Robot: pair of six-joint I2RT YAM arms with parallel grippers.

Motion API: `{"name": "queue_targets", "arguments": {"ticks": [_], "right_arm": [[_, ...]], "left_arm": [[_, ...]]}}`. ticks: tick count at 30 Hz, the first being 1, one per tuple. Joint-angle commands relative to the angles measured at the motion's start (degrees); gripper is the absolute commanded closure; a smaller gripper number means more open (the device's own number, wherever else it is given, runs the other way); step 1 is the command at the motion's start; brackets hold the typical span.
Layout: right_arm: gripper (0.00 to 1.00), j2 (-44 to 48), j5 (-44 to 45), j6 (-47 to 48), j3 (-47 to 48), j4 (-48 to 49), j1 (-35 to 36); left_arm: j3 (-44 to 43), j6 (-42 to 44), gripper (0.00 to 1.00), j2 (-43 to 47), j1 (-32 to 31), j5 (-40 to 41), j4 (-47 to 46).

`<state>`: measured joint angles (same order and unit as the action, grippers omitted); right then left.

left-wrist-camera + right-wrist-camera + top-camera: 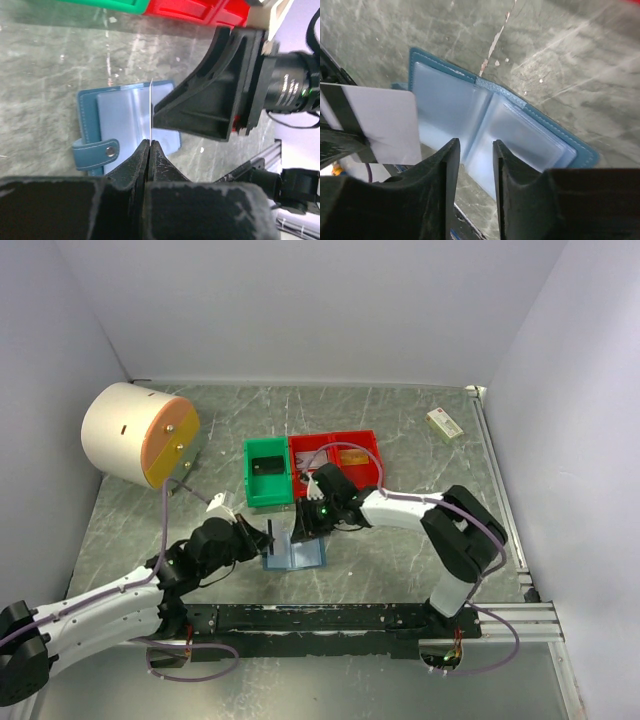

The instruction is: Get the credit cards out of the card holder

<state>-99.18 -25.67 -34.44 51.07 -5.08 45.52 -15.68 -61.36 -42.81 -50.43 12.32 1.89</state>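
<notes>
Credit card gripped by tightly closed left hand
Blue card holder is laid open beneath (right hand slightly parted, empty).

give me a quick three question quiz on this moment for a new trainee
1. True or false: the right gripper hangs over the open card holder with its jaws apart and nothing between them.
2. Which gripper pinches the credit card? A) the left gripper B) the right one C) neither
3. What colour is the stripe along that card's edge, as seen from the right wrist?

Key: 1 true; 2 A; 3 black
</notes>
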Motion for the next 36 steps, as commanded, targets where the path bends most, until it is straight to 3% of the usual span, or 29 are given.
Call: {"name": "queue_targets", "arguments": {"ticks": [1,6,10,15,26,36], "right_arm": [[0.61,5.8,2.4,0.3,-0.2,0.4,-4.2],[0.5,8.2,-12.8,-5.0,-5.6,10.8,-16.6],[0.41,11.7,-18.2,-6.1,-7.1,17.4,-17.0],[0.35,14.7,-23.0,-12.9,-12.1,32.4,-17.0],[0.42,13.7,-30.1,-20.3,-14.1,45.2,-16.6],[0.6,12.6,-33.1,-21.4,-14.4,46.9,-13.1]], "left_arm": [[2.1,2.6,0.93,0.9,1.5,-6.3,-10.0],[5.7,2.2,0.93,4.3,6.3,-13.5,-17.2],[9.7,-0.5,0.93,5.9,10.4,-19.6,-24.9],[12.7,-3.3,0.93,5.5,12.2,-23.1,-34.8],[12.6,-7.1,0.93,-2.7,12.2,-27.0,-52.9],[14.3,-9.6,0.93,-8.1,12.2,-26.2,-66.1]]}}
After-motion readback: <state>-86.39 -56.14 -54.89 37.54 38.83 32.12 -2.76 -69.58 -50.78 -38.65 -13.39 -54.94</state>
